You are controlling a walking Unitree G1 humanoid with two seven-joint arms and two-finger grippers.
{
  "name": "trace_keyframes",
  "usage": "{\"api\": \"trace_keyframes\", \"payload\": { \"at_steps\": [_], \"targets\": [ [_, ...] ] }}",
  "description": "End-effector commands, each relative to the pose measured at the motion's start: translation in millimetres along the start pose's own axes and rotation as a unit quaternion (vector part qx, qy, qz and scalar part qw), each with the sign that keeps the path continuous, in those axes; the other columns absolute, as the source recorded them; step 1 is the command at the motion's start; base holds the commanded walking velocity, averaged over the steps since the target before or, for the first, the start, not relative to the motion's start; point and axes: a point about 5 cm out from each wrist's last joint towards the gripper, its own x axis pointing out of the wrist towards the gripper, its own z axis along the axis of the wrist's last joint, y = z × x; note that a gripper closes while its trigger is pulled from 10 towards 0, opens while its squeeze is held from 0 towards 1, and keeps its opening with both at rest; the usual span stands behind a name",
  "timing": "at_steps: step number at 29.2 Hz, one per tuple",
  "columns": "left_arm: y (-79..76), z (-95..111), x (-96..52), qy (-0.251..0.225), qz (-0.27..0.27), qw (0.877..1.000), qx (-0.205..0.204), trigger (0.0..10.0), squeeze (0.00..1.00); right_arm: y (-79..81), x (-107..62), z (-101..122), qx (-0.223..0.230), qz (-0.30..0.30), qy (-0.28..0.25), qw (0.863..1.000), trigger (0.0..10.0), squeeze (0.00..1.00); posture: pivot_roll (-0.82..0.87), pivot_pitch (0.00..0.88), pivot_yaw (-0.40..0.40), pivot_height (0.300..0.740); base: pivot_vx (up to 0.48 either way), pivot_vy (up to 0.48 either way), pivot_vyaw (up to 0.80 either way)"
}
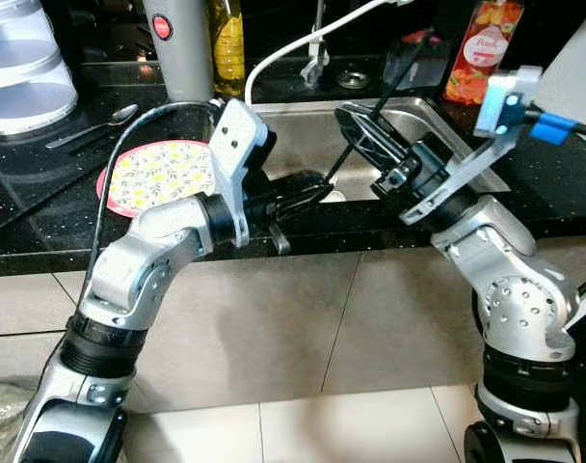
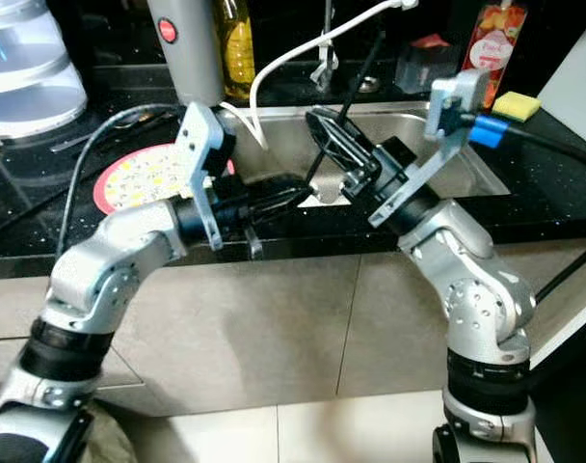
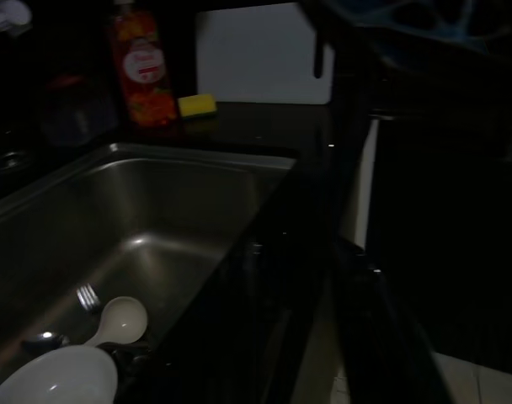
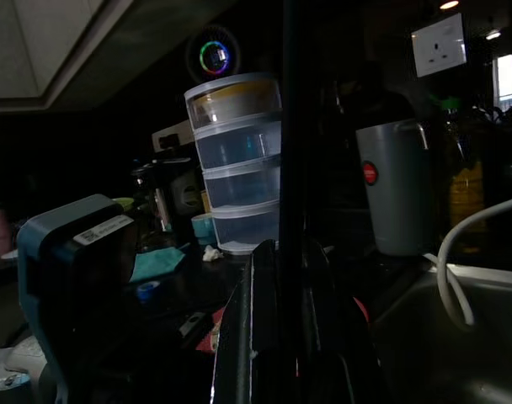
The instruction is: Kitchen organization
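Thin black stick sat in the right gripper point(image 1: 394, 172), slanting up and back over the steel sink point(image 1: 438, 121). Fingers were clamped on it; in the right wrist view the stick point(image 4: 288, 126) ran straight up between the two dark fingers point(image 4: 239, 337).

Left gripper point(image 1: 298, 188) was stretched over the front edge of the black counter point(image 1: 42, 207) toward the sink, pointing at the right gripper, tips touching the stick at its lower end. Whether its fingers were open or closed could not be told: they merged into one dark shape, and the left wrist view was too dark to help.

Left wrist view showed the sink basin with a white bowl point(image 3: 54, 379), a white spoon point(image 3: 121, 318) and a fork point(image 3: 88, 296) at the bottom.

On the counter left of the sink: a floral plate with a pink rim point(image 1: 158, 174), partly behind the left arm, a metal spoon point(image 1: 95, 125) beyond it, stacked clear containers point(image 1: 23, 58) at the far left. Behind: a grey jug with a red button point(image 1: 182, 48) and a bottle of yellow oil point(image 1: 227, 43). A white hose point(image 1: 303, 43) arched over the sink. Right of the sink: an orange-red bottle point(image 1: 481, 48), a yellow sponge point(image 2: 517, 104) and a white board point(image 3: 260, 52).
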Motion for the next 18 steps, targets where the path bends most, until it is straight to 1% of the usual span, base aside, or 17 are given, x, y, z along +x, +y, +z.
{"api": "trace_keyframes", "payload": {
  "at_steps": [1,3,4,5,6,9,11,12,13,14,15,16,18],
  "targets": [
    [8.4,7,-4.5,-0.014,0.03,0.999,-0.016,10.0,0.0,3.1,5.0,-13,-0.002,0.001,0.027,1.0,10.0,0.0,0.03,0.0,0.025,0.74,0.0,0.0,0.0],
    [6.5,13,-8.2,-0.035,0.02,0.999,-0.029,10.0,0.0,-8.6,6.1,-20,-0.03,-0.046,0.048,0.997,10.0,0.0,0.03,0.0,0.025,0.74,0.0,0.0,0.0],
    [6.5,13,-8.2,-0.035,0.02,0.999,-0.029,10.0,0.0,-8.6,6.1,-20,-0.03,-0.046,0.048,0.997,10.0,0.0,0.03,0.0,0.025,0.74,0.0,0.0,0.0],
    [4.7,18,-15.8,-0.064,0.007,0.997,-0.047,10.0,0.0,-28.0,11.0,-23,-0.05,-0.121,0.047,0.99,10.0,0.0,0.03,0.0,0.044,0.74,0.0,0.0,0.0],
    [4.7,18,-15.8,-0.064,0.007,0.997,-0.047,10.0,0.0,-28.0,11.0,-23,-0.05,-0.121,0.047,0.99,10.0,0.0,0.03,0.0,0.044,0.74,0.0,0.0,0.0],
    [1.1,25,-26.0,-0.1,-0.01,0.992,-0.071,10.0,0.0,-49.6,19.7,-25,-0.068,-0.205,0.041,0.976,10.0,0.0,0.04,0.0,0.048,0.74,0.0,0.0,0.0],
    [-1.6,28,-30.6,-0.116,-0.017,0.99,-0.078,10.0,0.0,-60.2,23.9,-25,-0.095,-0.248,0.038,0.963,10.0,0.0,0.04,0.0,0.051,0.74,0.0,0.0,0.0],
    [-1.6,28,-30.6,-0.116,-0.017,0.99,-0.078,10.0,0.0,-60.2,23.9,-25,-0.095,-0.248,0.038,0.963,10.0,0.0,0.04,0.0,0.051,0.74,0.0,0.0,0.0],
    [-2.2,27,-32.2,-0.118,-0.014,0.989,-0.084,10.0,0.0,-69.4,29.5,-24,-0.101,-0.281,0.032,0.954,10.0,0.0,0.04,0.0,0.055,0.74,0.0,0.0,0.0],
    [-1.0,22,-31.0,-0.108,-0.003,0.99,-0.089,10.0,0.0,-77.2,38.0,-21,-0.113,-0.306,0.021,0.945,10.0,0.0,0.04,0.0,0.046,0.74,0.0,0.0,0.0],
    [-1.0,22,-31.0,-0.108,-0.003,0.99,-0.089,10.0,0.0,-77.2,38.0,-21,-0.113,-0.306,0.021,0.945,10.0,0.0,0.04,0.0,0.046,0.74,0.0,0.0,0.0],
    [-0.1,16,-29.1,-0.096,0.009,0.991,-0.095,10.0,0.0,-86.8,51.3,-15,-0.141,-0.333,0.006,0.933,10.0,0.0,0.05,0.0,0.037,0.74,0.0,0.0,0.0],
    [-0.1,16,-29.1,-0.096,0.009,0.991,-0.095,10.0,0.0,-86.8,51.3,-15,-0.141,-0.333,0.006,0.933,10.0,0.0,0.05,0.0,0.037,0.74,0.0,0.0,0.0]
  ]
}}
